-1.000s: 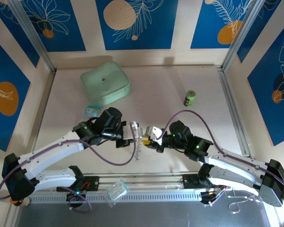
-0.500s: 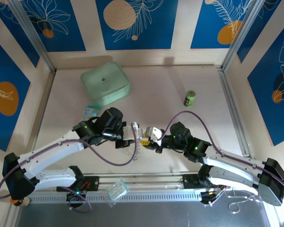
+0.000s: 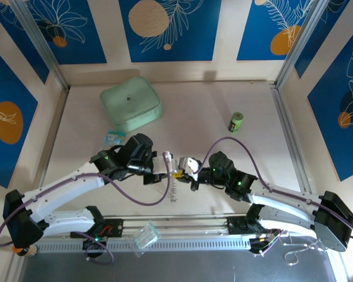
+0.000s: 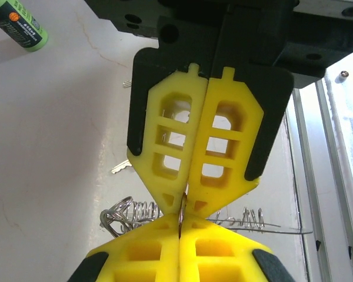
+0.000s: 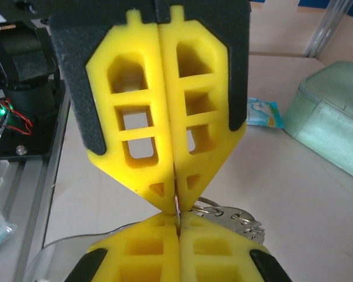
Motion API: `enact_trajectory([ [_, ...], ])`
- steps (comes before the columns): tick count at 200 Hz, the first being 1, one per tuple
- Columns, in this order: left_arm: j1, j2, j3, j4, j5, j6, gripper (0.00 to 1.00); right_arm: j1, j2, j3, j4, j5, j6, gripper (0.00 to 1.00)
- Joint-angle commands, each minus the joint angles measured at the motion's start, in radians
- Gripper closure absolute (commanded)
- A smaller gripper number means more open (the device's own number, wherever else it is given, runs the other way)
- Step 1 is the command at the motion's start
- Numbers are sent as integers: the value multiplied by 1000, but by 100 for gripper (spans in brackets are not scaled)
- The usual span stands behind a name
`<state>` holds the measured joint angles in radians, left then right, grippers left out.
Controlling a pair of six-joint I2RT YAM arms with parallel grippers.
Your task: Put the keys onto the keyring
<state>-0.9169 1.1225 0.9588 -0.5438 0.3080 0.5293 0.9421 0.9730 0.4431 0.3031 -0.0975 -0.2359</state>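
My left gripper [image 3: 170, 165] and right gripper [image 3: 184, 169] meet tip to tip above the table's near middle. Both are shut on the same thin metal ring of the keyring [image 4: 181, 207], which stands edge-on between the two pairs of yellow fingertips. The keyring's coiled silvery chain [image 3: 173, 189] hangs below the grippers. It spreads behind the tips in the left wrist view as wire loops [image 4: 131, 210], and shows as silver rings [image 5: 238, 221] in the right wrist view. At least two small silver keys lie on the table beyond the chain.
A mint-green rounded box [image 3: 131, 103] sits at the back left, with a small blue-white packet [image 3: 114, 137] near it. A green battery-like can [image 3: 236, 121] lies at the back right. Metal rails run along the table's near edge [image 3: 182, 226].
My right gripper has moved left up to the left gripper's tips and shut on the ring. The left gripper has stayed shut in place.
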Motion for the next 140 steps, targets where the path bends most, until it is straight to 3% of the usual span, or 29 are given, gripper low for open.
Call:
enact_trajectory([
  [1, -13, -6, 18, 20, 44, -18, 99, -14, 4, -28, 92, -33, 21, 100],
  [21, -9, -30, -6, 49, 10, -40, 72, -33, -2, -49, 112, -65, 38, 100],
  [46, 26, -125, -80, 117, -4, -100, 62, -52, -8, -67, 130, -102, 47, 100],
  [56, 44, -168, -113, 136, -3, -126, 63, -57, -6, -70, 137, -115, 51, 100],
  [90, 61, -264, -251, 163, 2, -175, 84, -63, 3, -76, 153, -149, 58, 100],
  [140, 61, -180, -345, 281, 149, -218, 93, -65, -2, -71, 138, -185, 49, 100],
])
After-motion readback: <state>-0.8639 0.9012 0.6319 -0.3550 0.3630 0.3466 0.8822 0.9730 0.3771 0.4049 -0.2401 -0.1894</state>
